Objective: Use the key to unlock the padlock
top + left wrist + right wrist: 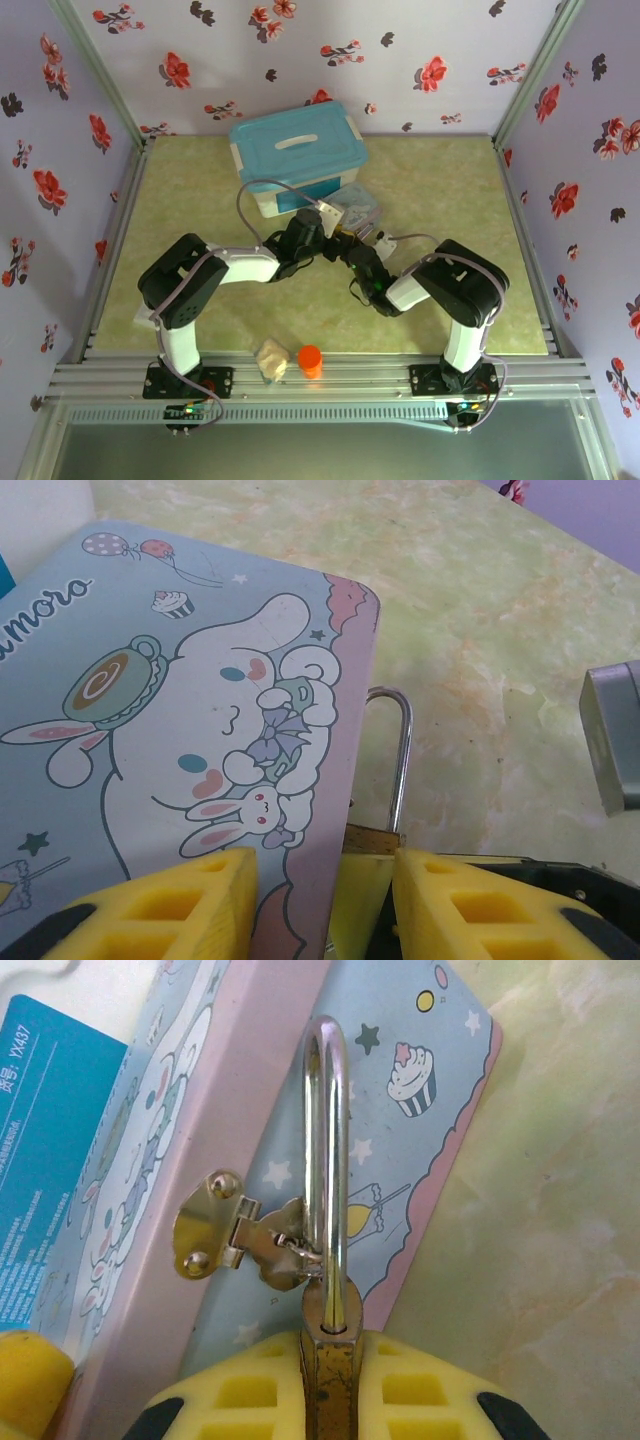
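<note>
The padlock [330, 1375] is a brass block with a silvery shackle [326, 1130], which passes through the gold hasp [225, 1230] of the cartoon-printed tin [425, 1140]. My right gripper [330, 1395] is shut on the brass body, one yellow pad on each side. In the left wrist view the padlock's top [372, 838] and shackle show beside the tin [200, 710]. My left gripper [325, 900] stands open, its pads apart on either side of the tin's pink edge. Both grippers meet at the tin [355, 208] in the top view. The key is hidden.
A teal-lidded storage box [297, 150] stands just behind the tin. An orange cylinder [310, 360] and a beige lump [271, 360] lie at the near edge between the arm bases. Flowered walls close in three sides of the green table [450, 200].
</note>
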Controlling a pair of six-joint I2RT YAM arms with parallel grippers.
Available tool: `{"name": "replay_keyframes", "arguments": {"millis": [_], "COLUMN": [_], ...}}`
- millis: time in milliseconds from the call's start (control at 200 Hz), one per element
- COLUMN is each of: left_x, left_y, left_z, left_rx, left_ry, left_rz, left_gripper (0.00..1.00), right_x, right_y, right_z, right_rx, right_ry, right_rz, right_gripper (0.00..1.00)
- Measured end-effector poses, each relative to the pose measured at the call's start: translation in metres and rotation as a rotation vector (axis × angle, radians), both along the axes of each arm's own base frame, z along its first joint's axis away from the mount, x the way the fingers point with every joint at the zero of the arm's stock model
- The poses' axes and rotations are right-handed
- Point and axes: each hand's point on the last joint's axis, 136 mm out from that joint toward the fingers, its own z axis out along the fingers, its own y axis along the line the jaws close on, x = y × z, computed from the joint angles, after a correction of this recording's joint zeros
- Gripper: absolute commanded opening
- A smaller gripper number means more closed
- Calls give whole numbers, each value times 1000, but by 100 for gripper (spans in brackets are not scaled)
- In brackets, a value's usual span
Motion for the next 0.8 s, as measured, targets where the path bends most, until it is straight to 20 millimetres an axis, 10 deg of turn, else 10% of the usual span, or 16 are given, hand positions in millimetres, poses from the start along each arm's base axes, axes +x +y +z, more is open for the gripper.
{"name": "replay_keyframes", "arguments": {"millis": [800], "left_x": [-3], "left_y": [12], "left_z": [-1], "left_rx": [42], "left_ry": [9], "left_rz": [43], "left_gripper": [40], "right_x": [16], "right_y": [-39], "right_z": [-3], "right_rx": [123], "right_ry": [79], "right_rz": [129], "right_gripper": [0]}}
